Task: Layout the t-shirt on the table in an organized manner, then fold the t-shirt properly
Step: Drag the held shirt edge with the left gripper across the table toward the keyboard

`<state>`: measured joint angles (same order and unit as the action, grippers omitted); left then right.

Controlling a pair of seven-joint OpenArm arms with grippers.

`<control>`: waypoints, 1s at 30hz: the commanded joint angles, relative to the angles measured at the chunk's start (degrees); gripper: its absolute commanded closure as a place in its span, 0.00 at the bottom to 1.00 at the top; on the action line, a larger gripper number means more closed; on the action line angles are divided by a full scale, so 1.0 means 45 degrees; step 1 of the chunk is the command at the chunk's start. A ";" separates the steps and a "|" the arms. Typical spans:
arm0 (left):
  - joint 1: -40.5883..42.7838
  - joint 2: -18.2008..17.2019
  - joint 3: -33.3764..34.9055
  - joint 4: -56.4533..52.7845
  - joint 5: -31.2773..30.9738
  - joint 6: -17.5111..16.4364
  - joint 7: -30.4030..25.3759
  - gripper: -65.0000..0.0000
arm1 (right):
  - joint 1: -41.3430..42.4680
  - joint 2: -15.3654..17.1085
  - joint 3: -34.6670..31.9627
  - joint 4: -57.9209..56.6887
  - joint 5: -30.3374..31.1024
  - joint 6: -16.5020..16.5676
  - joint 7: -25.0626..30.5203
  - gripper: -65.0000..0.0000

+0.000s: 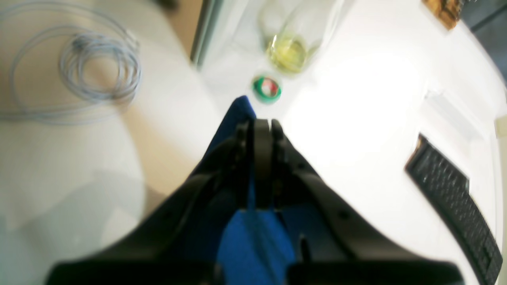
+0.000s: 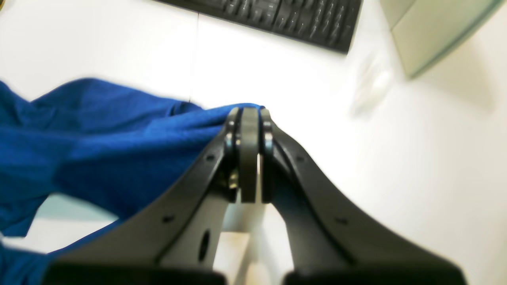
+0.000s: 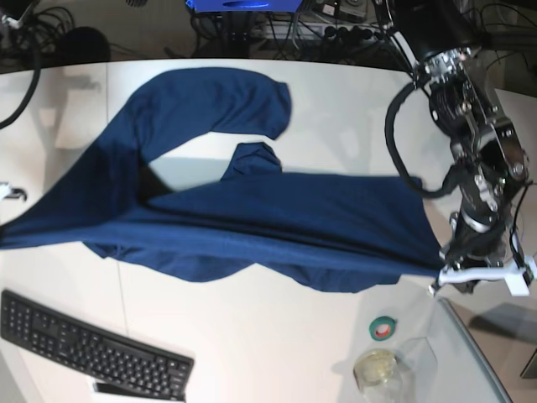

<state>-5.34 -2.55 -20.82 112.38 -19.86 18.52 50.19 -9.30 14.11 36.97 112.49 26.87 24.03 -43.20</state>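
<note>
The dark navy t-shirt (image 3: pixel 252 227) hangs stretched across the white table (image 3: pixel 277 336), with one sleeve folded over at the back. My left gripper (image 3: pixel 442 267), on the right of the base view, is shut on one end of the shirt. In the left wrist view the left gripper (image 1: pixel 261 124) pinches blue fabric (image 1: pixel 253 241) above the table (image 1: pixel 356 99). My right gripper (image 2: pixel 249 113) is shut on the shirt's edge (image 2: pixel 99 146) above the table (image 2: pixel 396 158). In the base view it lies past the left edge.
A black keyboard (image 3: pixel 92 353) lies at the front left and also shows in both wrist views (image 1: pixel 455 198) (image 2: pixel 277 16). A green tape roll (image 3: pixel 383 327) and a glass cup (image 3: pixel 377 369) stand at the front right. A cable coil (image 1: pixel 95 67) lies on the table.
</note>
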 commanded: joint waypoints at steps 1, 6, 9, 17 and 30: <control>-0.0580 -0.0030 0.0260 0.0238 -0.0110 -0.0063 -0.0322 1.00 | 0.0416 0.0450 0.0077 0.0273 0.0114 -0.0017 0.0428 1.00; -0.2143 -0.0030 0.1432 0.0238 -0.0071 -0.0063 -0.0322 1.00 | 0.1373 0.1407 0.0058 0.0644 0.0114 0.0003 0.0428 1.00; -0.2847 -0.0030 0.1882 0.0258 -0.0051 -0.0063 -0.0322 1.00 | 0.1744 0.1973 0.0058 0.0703 0.0114 0.0022 0.0428 1.00; -0.5250 -0.0050 0.2233 0.0238 0.0007 -0.0063 -0.0322 1.00 | 0.3034 0.3321 0.0058 0.0722 0.0114 0.0022 0.0428 1.00; -0.1909 -0.0050 0.2136 0.0551 -0.0149 -0.0063 -0.0341 1.00 | 0.0592 0.1641 0.1660 0.0722 0.0172 0.0061 0.0447 1.00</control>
<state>-12.84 -2.46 -11.05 113.62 -20.84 18.26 50.57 -7.09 20.34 43.77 114.85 27.75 24.69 -42.52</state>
